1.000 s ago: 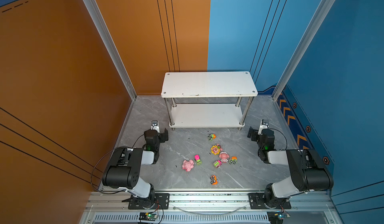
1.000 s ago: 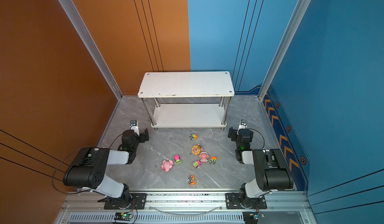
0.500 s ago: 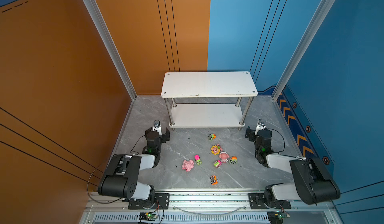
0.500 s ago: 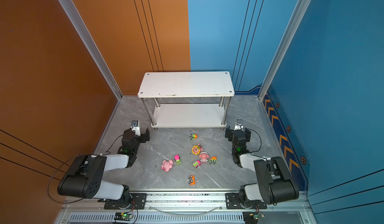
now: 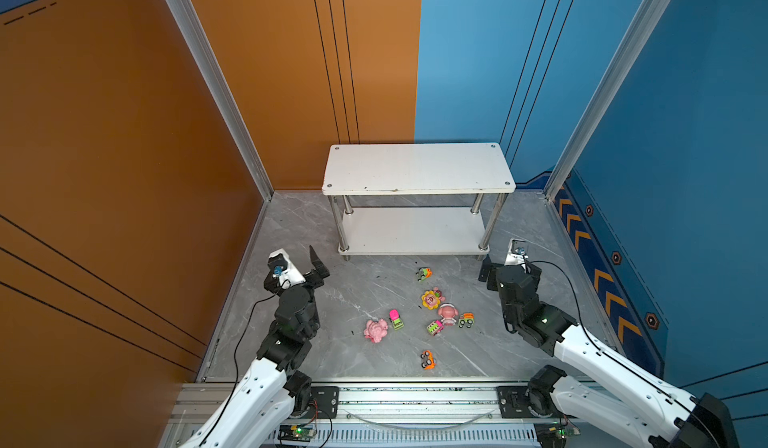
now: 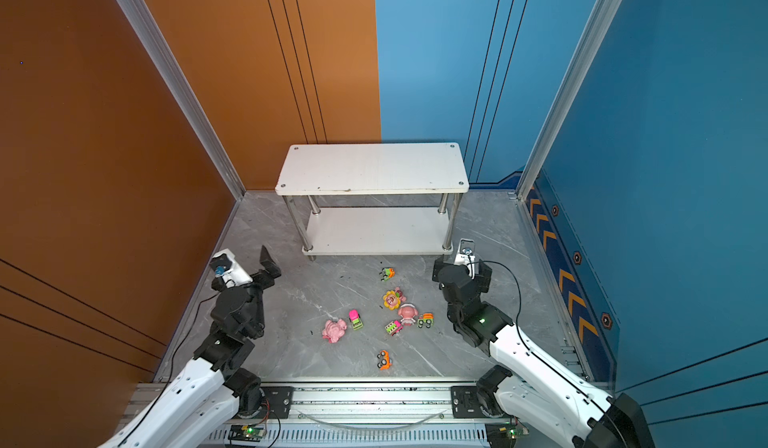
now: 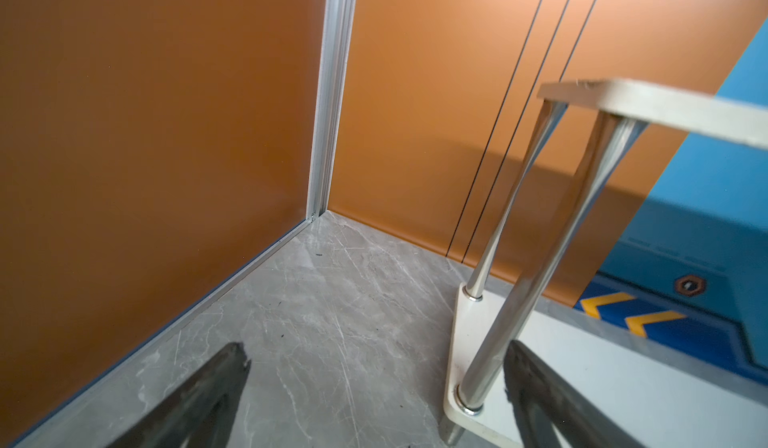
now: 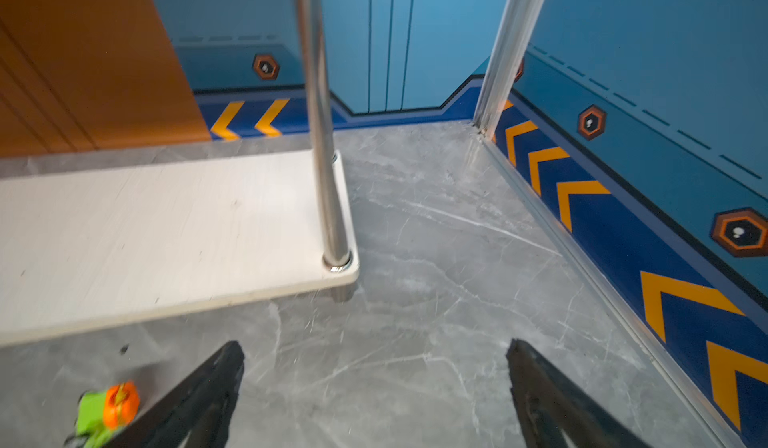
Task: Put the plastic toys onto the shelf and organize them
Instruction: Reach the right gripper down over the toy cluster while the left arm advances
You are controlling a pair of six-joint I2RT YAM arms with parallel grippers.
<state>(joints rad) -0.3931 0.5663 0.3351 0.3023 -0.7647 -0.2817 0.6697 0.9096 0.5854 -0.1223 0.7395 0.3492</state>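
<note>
The shelf point(image 5: 417, 167) point(image 6: 370, 167) stands at the back, both white boards bare. The plastic toys lie scattered on the grey floor in front of it in both top views: a green-orange car point(image 5: 423, 274) point(image 8: 104, 412), a yellow flower figurine point(image 5: 431, 299), a pink figurine point(image 5: 447, 313), a pink figurine on its side point(image 5: 376, 330), an orange car point(image 5: 427, 359) and small trucks point(image 5: 396, 319). My left gripper point(image 5: 296, 266) point(image 7: 376, 350) is open by the shelf's front left post point(image 7: 536, 283). My right gripper point(image 5: 510, 269) point(image 8: 375, 345) is open by the front right corner. Neither holds anything.
Orange walls point(image 5: 124, 154) close the left and back, blue walls point(image 5: 685, 175) the right. An aluminium rail point(image 5: 415, 396) runs along the front edge. Bare marble floor point(image 5: 353, 292) lies between the left gripper and the toys.
Both arms have unfolded, their elbows swinging up and outward past the front rail, while the grippers stay near the shelf's front corners. Both stay open. The toys have not moved.
</note>
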